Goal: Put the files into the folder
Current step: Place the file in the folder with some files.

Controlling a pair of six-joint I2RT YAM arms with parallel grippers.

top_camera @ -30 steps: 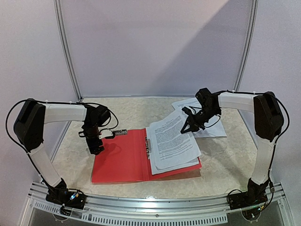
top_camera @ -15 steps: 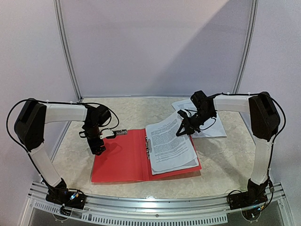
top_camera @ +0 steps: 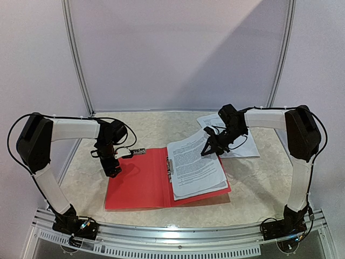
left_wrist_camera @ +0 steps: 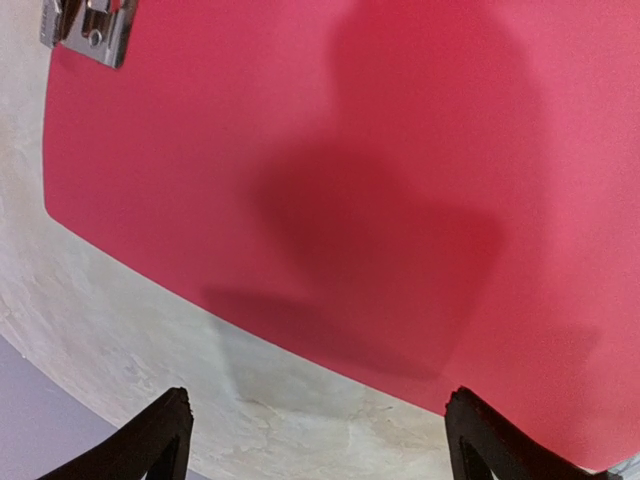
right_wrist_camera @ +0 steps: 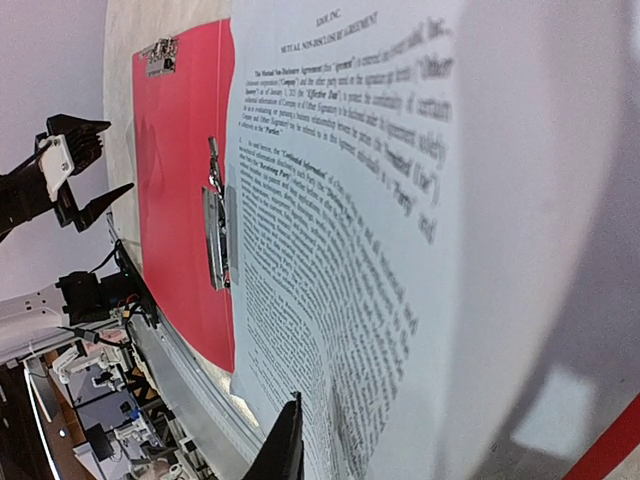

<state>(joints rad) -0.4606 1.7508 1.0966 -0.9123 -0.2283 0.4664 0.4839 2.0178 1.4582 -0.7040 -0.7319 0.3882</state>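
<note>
Red folder [top_camera: 139,186] lying open and flat in the middle of a pale marbled table [top_camera: 259,186], seen from above, with a robot arm on each side. Stacked on the folder's right half are the files [top_camera: 199,172], white sheets covered in lines of small black print. They are slightly fanned, and their left edge sits beside a silver clip [top_camera: 170,168] along the spine. The folder's left half is bare red, with a second small metal fitting [top_camera: 138,151] at its far edge. The left gripper [top_camera: 112,170] hangs over the far left corner of that bare half, pointing down. Its wrist camera shows two black fingertips [left_wrist_camera: 160,440] spread wide with nothing between them, above the folder's edge and the table. The right gripper [top_camera: 208,150] is at the far right edge of the top sheet [top_camera: 188,145], which curls up off the stack toward it. It appears to be opening to let go of that edge. The right wrist view shows one dark finger [right_wrist_camera: 285,445] beside the raised page, while the other is hidden behind the paper. More loose printed sheets [top_camera: 247,150] lie on the table beyond the folder's far right corner, partly behind the right arm.
</note>
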